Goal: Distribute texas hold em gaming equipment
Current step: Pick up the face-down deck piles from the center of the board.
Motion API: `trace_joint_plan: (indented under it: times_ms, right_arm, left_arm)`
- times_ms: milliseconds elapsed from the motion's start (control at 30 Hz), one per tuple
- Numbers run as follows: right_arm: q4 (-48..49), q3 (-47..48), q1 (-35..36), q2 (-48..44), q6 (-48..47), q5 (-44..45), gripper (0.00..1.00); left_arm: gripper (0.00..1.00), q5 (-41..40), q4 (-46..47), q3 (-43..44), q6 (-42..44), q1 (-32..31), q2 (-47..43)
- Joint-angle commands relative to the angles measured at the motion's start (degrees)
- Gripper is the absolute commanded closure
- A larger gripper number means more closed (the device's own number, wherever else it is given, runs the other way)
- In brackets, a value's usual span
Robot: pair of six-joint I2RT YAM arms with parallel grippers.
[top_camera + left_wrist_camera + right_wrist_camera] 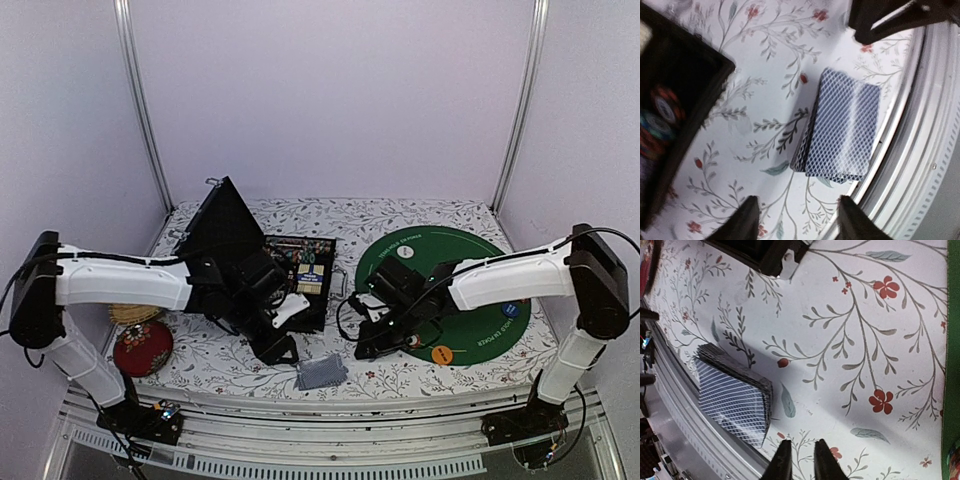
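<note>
A stack of grey-blue-backed playing cards [322, 372] lies on the flowered cloth near the table's front edge. In the left wrist view the stack [842, 127] sits just ahead of my left gripper [800, 220], which is open wide and empty. My left gripper [280, 350] hovers just left of the cards. My right gripper [368, 348] is just right of them; in its own view the fingertips [803, 462] stand narrowly apart, empty, with the cards [732, 397] to their left. Poker chips [662, 120] sit in the black case [300, 275]. Orange [441, 353] and blue [510, 310] buttons lie on the green mat [470, 250].
The case lid [222, 230] stands open at the back left. A red ball [142, 347] and a wicker item [135, 313] sit at the left. A metal rail [330, 410] runs along the front edge beside the cards. The two grippers are close together.
</note>
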Motion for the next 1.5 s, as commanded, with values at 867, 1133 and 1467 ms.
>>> trace_joint_plan:
  times_ms: [867,1133,1467]
  right_arm:
    - [4.63,-7.63,-3.88,-13.61,-1.98,-2.39,0.01]
    - [6.62,-8.41,-4.05,-12.26,-1.38,-4.73,0.01]
    - [8.99,-10.12,-5.19,-13.5,-0.32,-7.29,0.01]
  left_arm:
    - [0.02,1.54,10.46,3.48,19.18,-6.77,11.38]
    - [0.02,-2.2,10.93,4.41,18.18,-6.17,15.19]
    - [0.25,0.22,10.45,2.83,19.67,-5.2,16.58]
